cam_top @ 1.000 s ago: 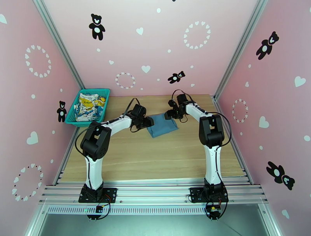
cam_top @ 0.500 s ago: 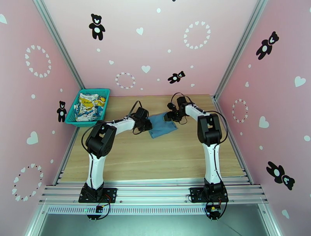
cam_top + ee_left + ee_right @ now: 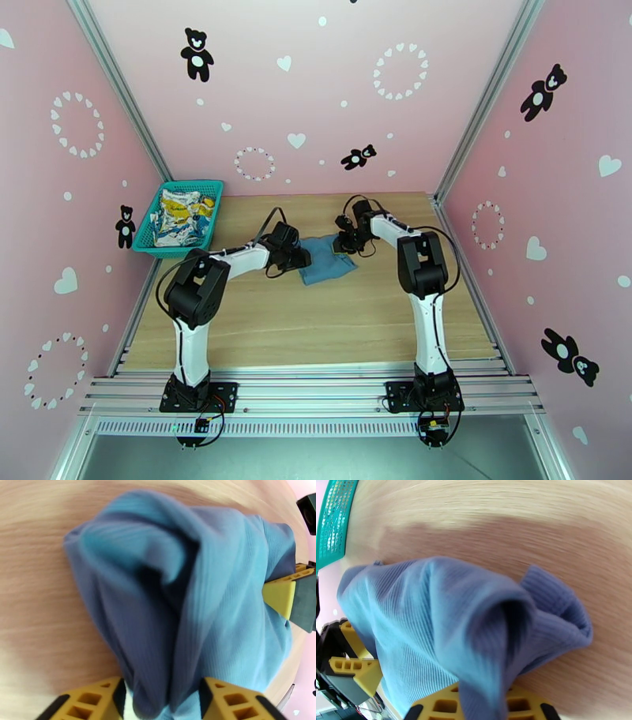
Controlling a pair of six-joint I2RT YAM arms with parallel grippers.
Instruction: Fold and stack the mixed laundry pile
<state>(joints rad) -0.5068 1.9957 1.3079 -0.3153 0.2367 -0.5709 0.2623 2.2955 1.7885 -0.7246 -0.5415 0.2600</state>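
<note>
The dusty-blue tank top [image 3: 326, 256] lies bunched on the wooden table, between both arms. My left gripper [image 3: 301, 259] is open around its left edge; in the left wrist view the blue cloth [image 3: 185, 598] runs down between the yellow fingers [image 3: 221, 699]. At the garment's right end my right gripper [image 3: 344, 237] is shut on the fabric [image 3: 446, 638], which folds over its fingers [image 3: 446, 705]. The white cloth with yellow-and-blue print [image 3: 180, 215] sits crumpled in the teal basket [image 3: 207, 231] at the back left.
The wooden table [image 3: 316, 324] has open room in front of the garment. Pink walls close in the back and both sides, with aluminium posts in the corners. A rail frame [image 3: 316, 387] runs along the near edge by the arm bases.
Both grippers have drawn closer together at the tank top, which now looks narrower and more bunched. The right gripper shifted left and the left one shifted slightly toward the near edge.
</note>
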